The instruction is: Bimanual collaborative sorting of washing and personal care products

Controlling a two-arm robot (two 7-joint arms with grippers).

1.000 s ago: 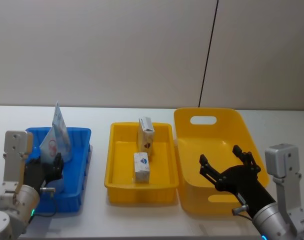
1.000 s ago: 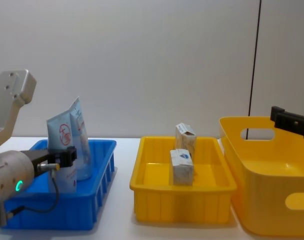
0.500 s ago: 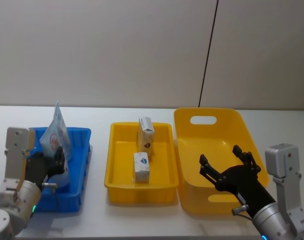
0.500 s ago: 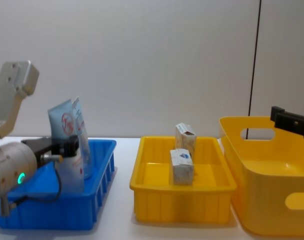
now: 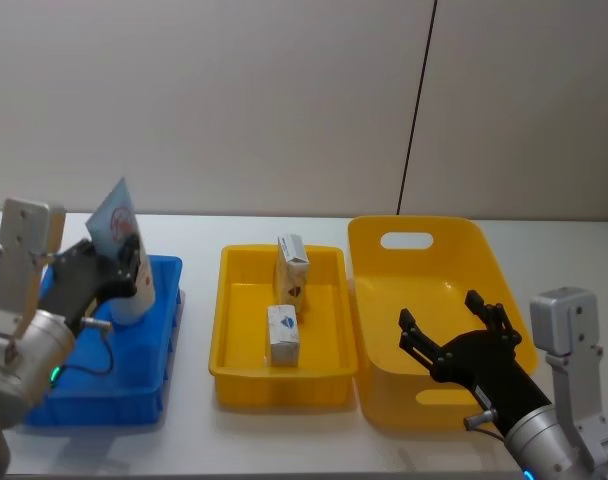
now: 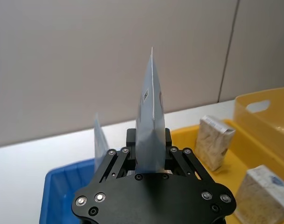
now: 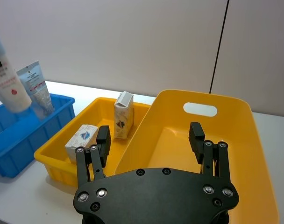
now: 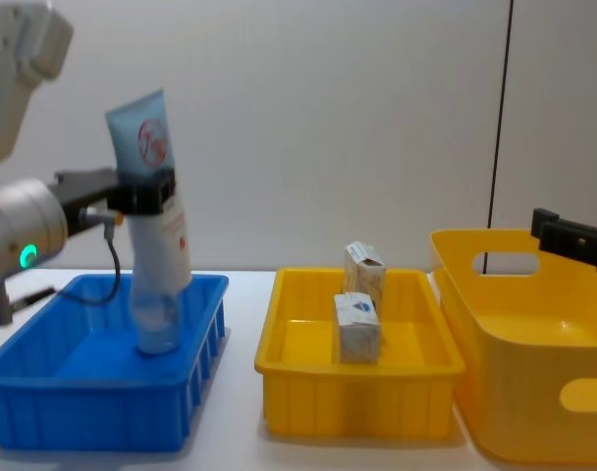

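Observation:
My left gripper (image 8: 146,191) is shut on a tall white tube (image 8: 159,245) with a pale-blue crimped end and a red logo. It holds the tube tilted over the blue bin (image 8: 43,397), cap end down above the bin's rim. In the head view the left gripper (image 5: 124,272) and tube (image 5: 116,215) are over the bin's far end. A second tube (image 7: 38,88) stands in the blue bin (image 7: 6,140). Two beige cartons (image 5: 292,265) (image 5: 283,335) stand in the yellow tray (image 5: 234,375). My right gripper (image 5: 452,327) hangs open above the big yellow bin (image 5: 434,285).
The three containers stand side by side on a white table (image 5: 194,440): blue bin on the left, yellow tray in the middle, tall yellow bin with handle cut-outs on the right. A plain wall rises close behind the table.
My left gripper has risen and swung toward the bin's far end, lifting the tube out from beside the second one. The right arm and the cartons have not moved.

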